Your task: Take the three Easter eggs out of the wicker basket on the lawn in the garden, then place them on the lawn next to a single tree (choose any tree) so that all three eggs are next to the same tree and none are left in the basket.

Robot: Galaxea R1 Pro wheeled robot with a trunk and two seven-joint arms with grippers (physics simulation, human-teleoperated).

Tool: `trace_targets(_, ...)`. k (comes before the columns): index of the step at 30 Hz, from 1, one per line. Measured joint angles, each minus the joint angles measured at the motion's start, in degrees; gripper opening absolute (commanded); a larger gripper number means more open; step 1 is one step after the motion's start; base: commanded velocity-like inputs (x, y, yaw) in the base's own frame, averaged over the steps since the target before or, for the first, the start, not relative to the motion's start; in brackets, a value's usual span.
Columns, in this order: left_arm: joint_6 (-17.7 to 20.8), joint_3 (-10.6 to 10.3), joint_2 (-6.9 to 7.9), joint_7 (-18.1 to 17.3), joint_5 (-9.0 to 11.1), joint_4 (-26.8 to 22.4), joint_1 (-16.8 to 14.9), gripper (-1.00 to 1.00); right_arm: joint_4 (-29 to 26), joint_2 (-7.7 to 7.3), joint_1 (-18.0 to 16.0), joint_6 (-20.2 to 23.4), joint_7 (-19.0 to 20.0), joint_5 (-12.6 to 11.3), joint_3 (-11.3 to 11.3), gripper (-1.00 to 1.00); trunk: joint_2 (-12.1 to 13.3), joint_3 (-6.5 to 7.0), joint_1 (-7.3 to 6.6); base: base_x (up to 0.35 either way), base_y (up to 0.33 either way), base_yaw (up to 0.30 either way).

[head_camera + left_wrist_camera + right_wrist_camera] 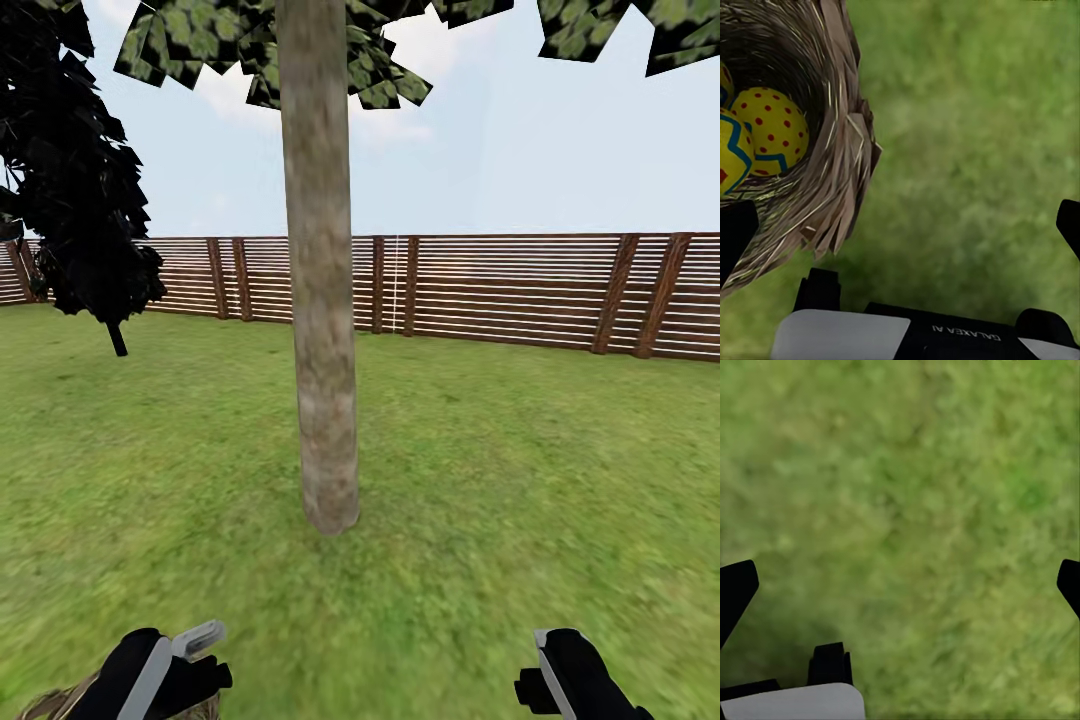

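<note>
Wicker, brown and loosely woven, fills one side of the left wrist view: the basket (832, 150) sits on the lawn (967, 135) right under the left gripper (900, 225), whose fingers (735, 236) stand spread wide, one near the basket's rim, the other over bare grass. Inside lie the eggs (774, 129), yellow with red dots and blue zigzags; two show clearly, and a sliver of a third peeks at the edge. The right gripper (900, 585) hangs spread too, over plain grass, holding nothing.

From the head view the tree (322, 300) stands straight ahead, its grey-brown trunk rising from the grass, a slatted fence (500, 285) behind and a dark cypress (80, 180) off to the left. A bit of basket shows at the bottom left edge by the left arm.

My worry: the eggs look smooth and round, so a grip off their middle could squirt one deeper into the basket. A finger coming down on the ragged rim could also tip the light basket. Set on grass, an egg might roll.
</note>
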Motion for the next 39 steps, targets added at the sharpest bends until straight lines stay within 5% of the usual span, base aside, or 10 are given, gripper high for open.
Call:
trace_targets(17,-0.1,0.0,-0.08,0.0,0.0,0.0,0.0,1.0,0.0,-0.05,0.0,0.1,0.0,0.0,0.0,1.0,0.0,0.0,0.0,0.0,0.0,0.223)
trace_targets(39,-0.1,0.0,-0.14,0.0,-0.1,0.7,0.0,1.0,0.0,-0.05,0.0,0.1,0.0,-0.1,-0.1,1.0,0.0,0.0,-0.03,0.082,-0.074,0.006)
